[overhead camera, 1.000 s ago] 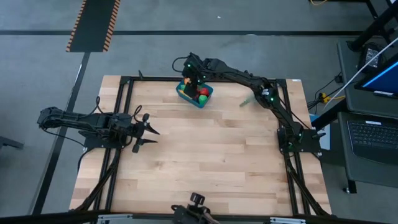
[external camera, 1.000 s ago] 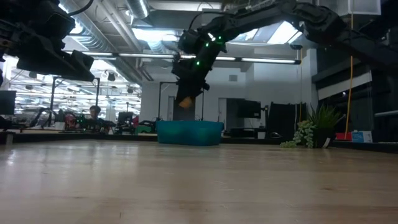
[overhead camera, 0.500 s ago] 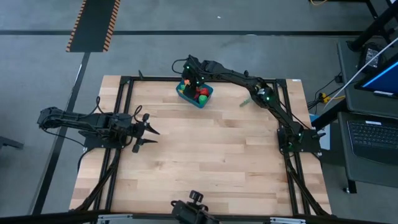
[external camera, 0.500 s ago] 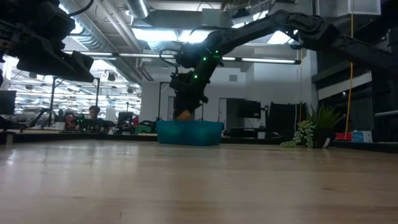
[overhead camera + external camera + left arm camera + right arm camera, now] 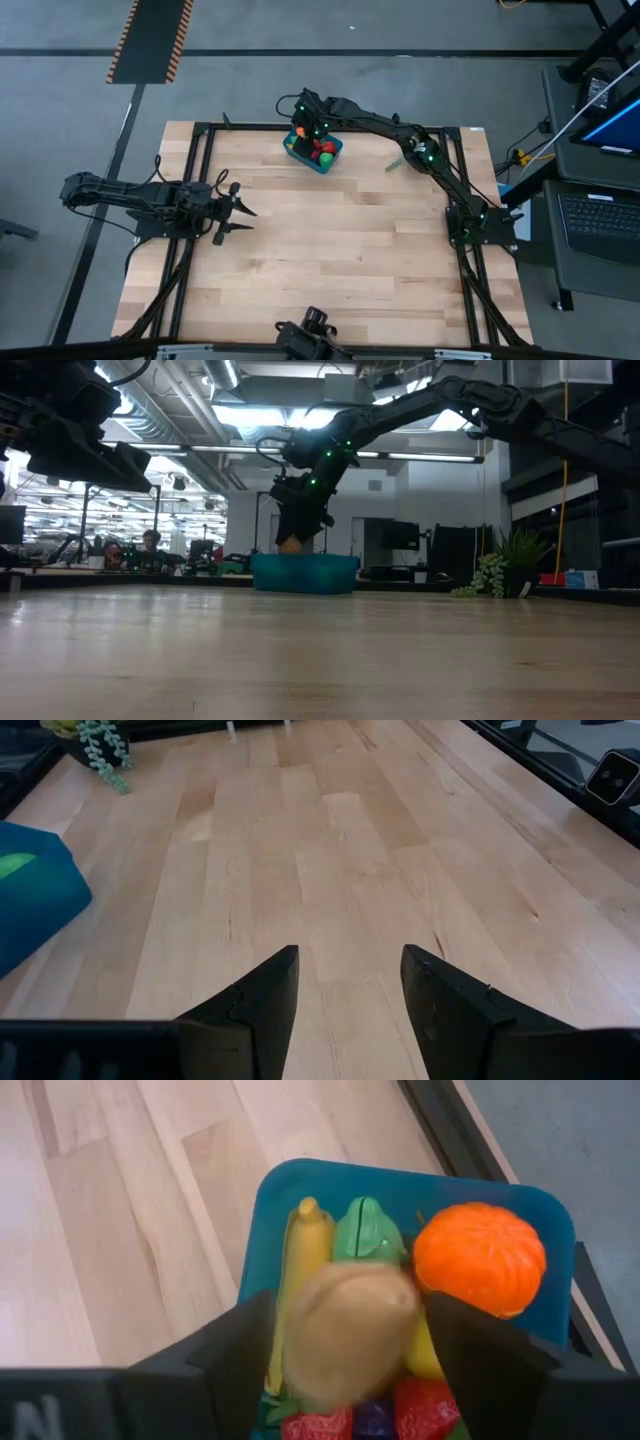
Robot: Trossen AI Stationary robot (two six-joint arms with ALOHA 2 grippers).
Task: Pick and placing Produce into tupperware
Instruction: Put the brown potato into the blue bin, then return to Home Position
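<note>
Over the tupperware (image 5: pixel 313 150): right end effector (image 5: pixel 345 1342), jaws spread wide, tan produce piece (image 5: pixel 345 1335) between them, prob. mid-release.
Inside it: orange (image 5: pixel 480 1258), banana (image 5: pixel 300 1260), green piece (image 5: pixel 368 1232) packed tight.
Well away from it: left end effector (image 5: pixel 348 985), partly open, nothing held, waiting over table (image 5: pixel 330 860).

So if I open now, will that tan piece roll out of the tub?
Probably not: the tan piece looks rounded, so it may shift, but it sits over packed produce inside the blue tub, between the right end effector fingers. The walls should contain it.
</note>
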